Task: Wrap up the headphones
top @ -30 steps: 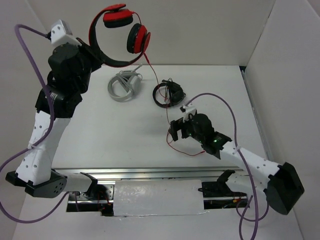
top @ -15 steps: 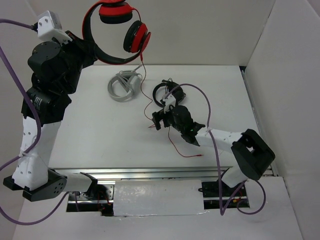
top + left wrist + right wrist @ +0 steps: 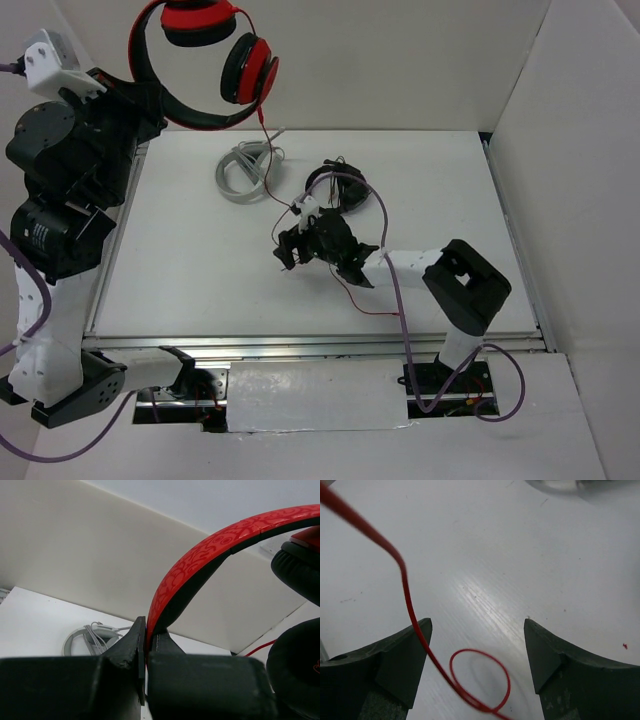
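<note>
One pair of red over-ear headphones [image 3: 250, 68] with a black inner band hangs in the air at the far left, above the back edge of the table and clear of its surface. Its headband [image 3: 200, 545] is a broad curved arc, red outside with a fine embossed swirl pattern, smooth and black inside. The two round ear cups [image 3: 197, 20] have glossy red shells and black padded cushions [image 3: 300, 575].

The left gripper [image 3: 146, 637] is clamped on the headband, with one angular black finger pressed flat against each face of the arc near its lower end.

A thin red cable [image 3: 265, 140] drops from the lower ear cup in a slack line to the middle of the table, passes the right gripper [image 3: 287, 250], and trails on across the surface toward the near right. The right gripper sits low over the table with its jaws spread wide. In the right wrist view the cable [image 3: 405, 587] runs down close to the inner edge of one dark wedge-shaped finger and curls into a small round loop on the surface. Nothing is pinched.

Grey-white headphones [image 3: 243, 172] lie flat near the back of the matte white table [image 3: 180, 270]. Black headphones [image 3: 335, 185] lie just to their right, partly behind the right arm.
</note>
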Controlling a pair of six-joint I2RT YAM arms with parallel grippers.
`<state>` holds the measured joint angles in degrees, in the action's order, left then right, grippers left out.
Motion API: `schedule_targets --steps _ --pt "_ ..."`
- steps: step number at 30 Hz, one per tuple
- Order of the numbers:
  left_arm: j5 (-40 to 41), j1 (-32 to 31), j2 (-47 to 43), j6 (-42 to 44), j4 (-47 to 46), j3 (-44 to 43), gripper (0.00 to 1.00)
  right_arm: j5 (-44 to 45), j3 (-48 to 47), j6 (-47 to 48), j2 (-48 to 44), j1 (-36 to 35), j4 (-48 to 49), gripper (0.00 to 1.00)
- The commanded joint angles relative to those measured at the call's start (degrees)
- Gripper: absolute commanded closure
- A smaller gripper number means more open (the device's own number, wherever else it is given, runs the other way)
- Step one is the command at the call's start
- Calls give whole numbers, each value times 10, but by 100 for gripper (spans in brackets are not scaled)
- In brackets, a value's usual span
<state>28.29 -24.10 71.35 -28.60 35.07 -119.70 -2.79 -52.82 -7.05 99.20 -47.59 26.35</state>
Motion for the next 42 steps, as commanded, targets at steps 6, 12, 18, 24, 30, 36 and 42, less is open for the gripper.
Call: schedule_targets --steps 6,12,18,24,30,36,42 --pt "51 0 -14 -11 -83 -9 100 -58 55 -78 28 -21 114 40" --pt "111 0 -12 1 -96 19 100 -27 122 -71 -64 -51 102 100" --pt "258 0 1 -6 -156 148 100 223 166 -24 -271 -151 -91 100" --pt "324 -1 77 98 -270 258 100 419 105 26 -364 -261 -258 100" --pt "182 -4 67 177 -422 446 100 560 -3 266 -392 -303 -200 100" --pt "51 -20 49 207 -471 563 100 571 -66 480 -386 -249 -67 100" --pt "0 -52 45 183 -506 624 100 471 -170 468 -367 -205 -211 100"
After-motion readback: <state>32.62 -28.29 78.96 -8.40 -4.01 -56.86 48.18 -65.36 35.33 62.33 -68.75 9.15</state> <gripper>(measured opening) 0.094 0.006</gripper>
